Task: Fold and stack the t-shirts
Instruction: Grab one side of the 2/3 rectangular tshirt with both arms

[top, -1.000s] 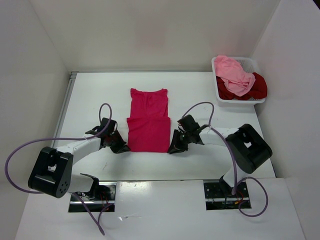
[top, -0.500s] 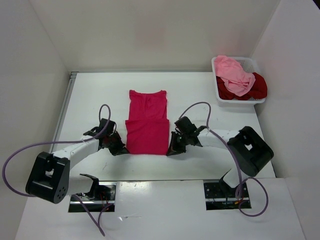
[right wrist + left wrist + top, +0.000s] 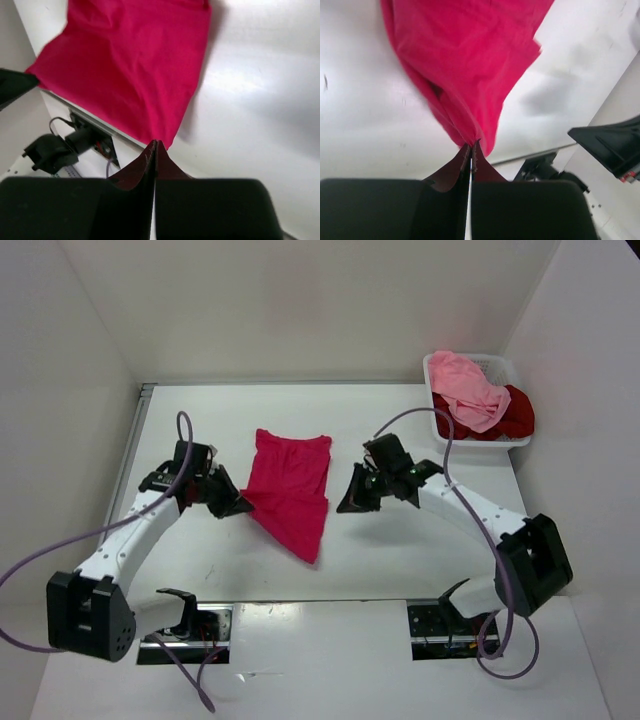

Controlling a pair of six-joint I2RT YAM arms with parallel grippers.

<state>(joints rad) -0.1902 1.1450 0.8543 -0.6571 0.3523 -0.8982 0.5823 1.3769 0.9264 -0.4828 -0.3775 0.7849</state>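
The crimson-pink t-shirt (image 3: 292,480) is folded at mid-table, its near part lifted. My left gripper (image 3: 243,505) is shut on its near left corner; in the left wrist view the cloth (image 3: 470,60) gathers into the closed tips of the left gripper (image 3: 471,145). My right gripper (image 3: 343,508) is shut just right of the shirt's edge. In the right wrist view the shirt (image 3: 125,70) hangs partly lifted beyond the right gripper's closed tips (image 3: 155,142), its near right corner hanging free. The light pink shirt (image 3: 468,385) and dark red shirt (image 3: 515,410) lie in the basket.
The white mesh basket (image 3: 470,443) stands at the far right corner of the table. White walls enclose the table on the left, back and right. The arm bases and their cables are at the near edge.
Both grippers rose and moved away from the near edge. The left one lifted its corner of the crimson shirt; the near right corner now droops free, away from the right gripper.
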